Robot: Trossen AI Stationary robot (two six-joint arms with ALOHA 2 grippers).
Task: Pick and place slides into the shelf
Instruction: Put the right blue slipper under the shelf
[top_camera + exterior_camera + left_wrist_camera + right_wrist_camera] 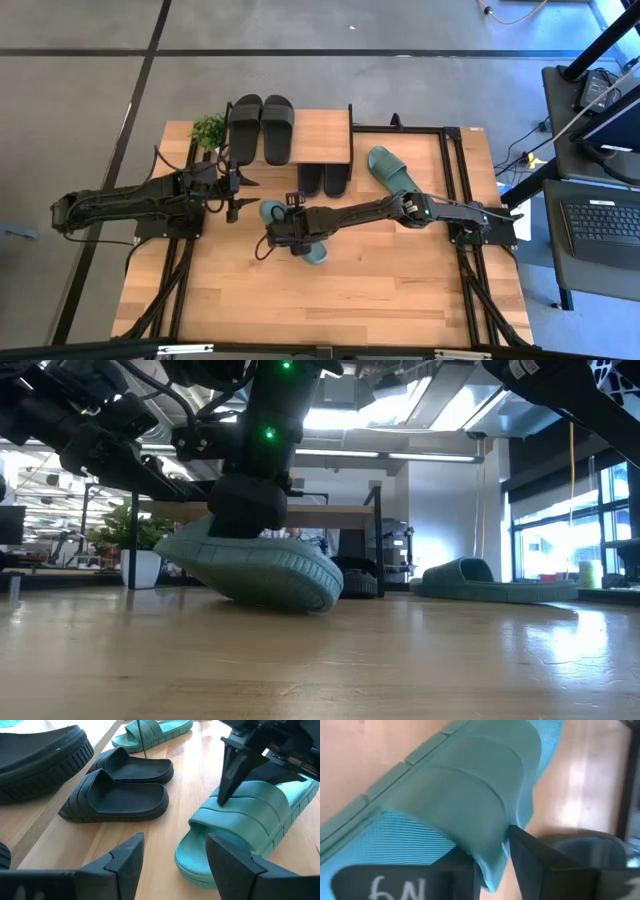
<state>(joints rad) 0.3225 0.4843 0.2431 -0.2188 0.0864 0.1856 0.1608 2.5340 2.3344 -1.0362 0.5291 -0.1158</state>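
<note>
One teal slide (290, 228) (262, 568) lies mid-table under my right gripper (291, 222) (492, 870), which is shut on it. The second teal slide (392, 170) (490, 582) rests flat on the table, right of the shelf (325, 135). Two black slides (262, 127) lie on the shelf's wooden top board. Two more black slides (323, 179) (117, 795) sit on the table under it. My left gripper (236, 190) (172, 862) is open, hovering just left of the held slide and touching nothing. My right gripper holds the teal slide by its wide strap (492, 852), at the strap's edge, pinched between the two fingers. One finger (231, 780) comes down onto the strap from above. The slide is tilted: its one end (305, 598) is on the table, the other raised.
A small potted plant (208, 128) (135, 545) stands at the shelf's left end. Black frame rails (455, 190) run along both sides of the table. Open wood lies toward the near edge (330, 300). A laptop (600, 215) sits off the table to the right.
</note>
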